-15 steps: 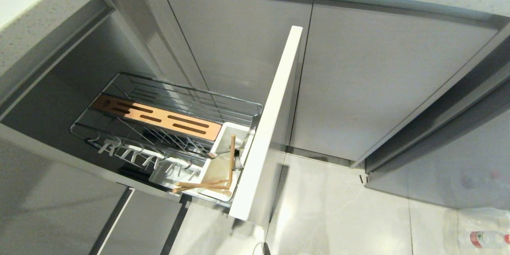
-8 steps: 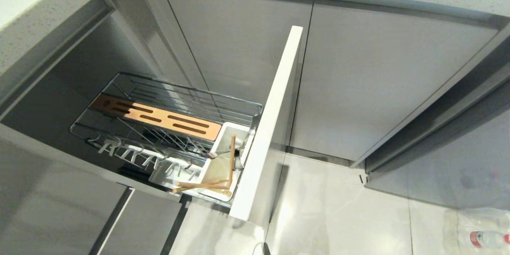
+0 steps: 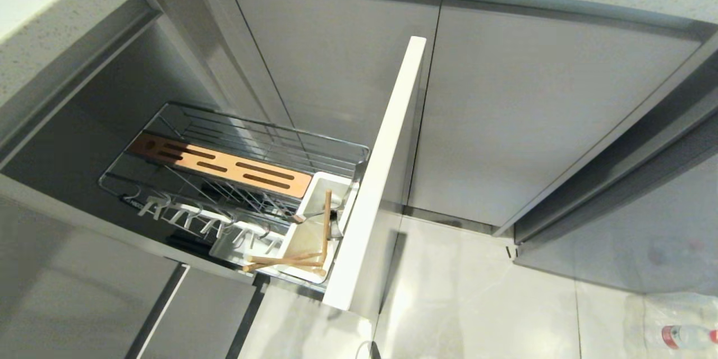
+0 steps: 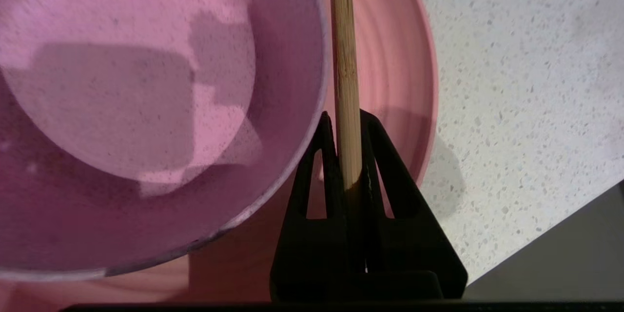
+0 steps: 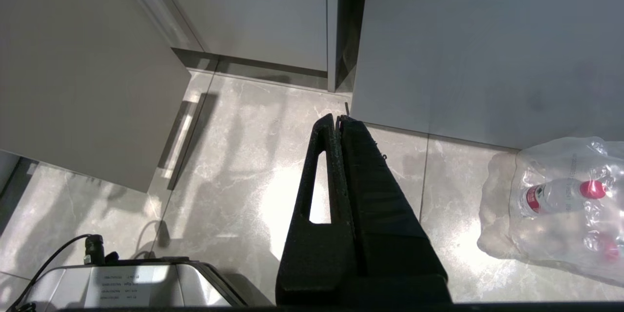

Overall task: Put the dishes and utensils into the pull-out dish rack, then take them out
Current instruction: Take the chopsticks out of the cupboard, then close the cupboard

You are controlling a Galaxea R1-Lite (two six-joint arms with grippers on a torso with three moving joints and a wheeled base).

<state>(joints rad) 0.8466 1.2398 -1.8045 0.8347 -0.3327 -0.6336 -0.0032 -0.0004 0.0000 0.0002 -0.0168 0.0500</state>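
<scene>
Nothing has shifted in the head view since the earlier frames. Left gripper (image 4: 347,156) clamps one chopstick (image 4: 344,58) over the plate (image 4: 404,58), beside the bowl (image 4: 146,107) on the counter (image 4: 526,83). Unloading seems under way; next, lay it down. Chopsticks (image 3: 291,261) remain in the caddy (image 3: 317,185). Right gripper (image 5: 339,122) hangs closed, empty.

A matte pink bowl (image 4: 146,107) and paler pink plate (image 4: 390,83) lie on a white speckled bench (image 4: 526,83); the chopstick (image 4: 345,68) is light wood.
</scene>
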